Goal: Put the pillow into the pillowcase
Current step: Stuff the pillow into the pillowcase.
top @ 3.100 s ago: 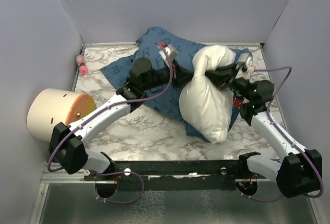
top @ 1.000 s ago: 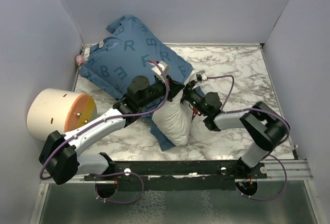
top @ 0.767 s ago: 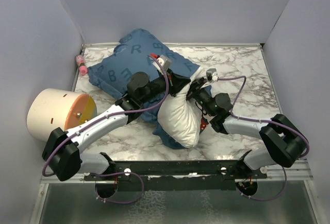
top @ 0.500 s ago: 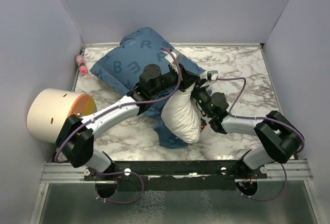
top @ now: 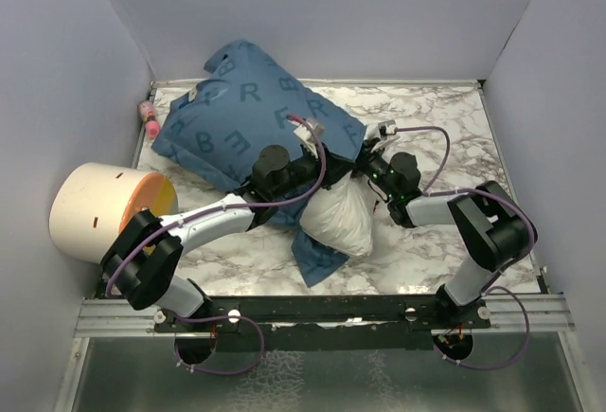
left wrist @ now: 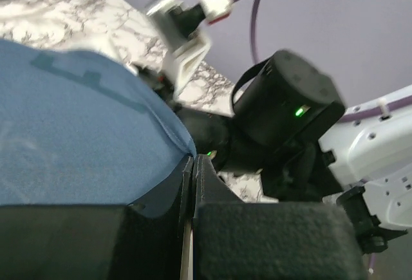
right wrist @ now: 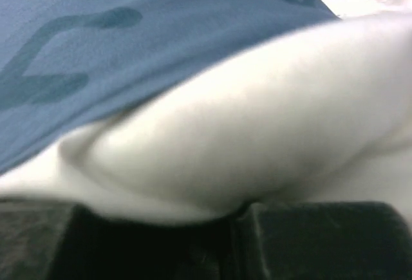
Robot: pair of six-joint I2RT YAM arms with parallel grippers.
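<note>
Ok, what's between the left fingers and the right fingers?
The white pillow, bulging out of the blue pillowcase mouth, as the top view shows. The left fingers pinch the pillowcase's edge; the right fingers press against the pillow.

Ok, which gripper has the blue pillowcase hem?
The left gripper: it is shut on the pillowcase edge. The right gripper pinches the white pillow instead.

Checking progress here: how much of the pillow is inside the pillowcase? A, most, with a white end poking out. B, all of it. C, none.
A: the pillowcase bulges full, and only a white end of the pillow shows past its opening.
</note>
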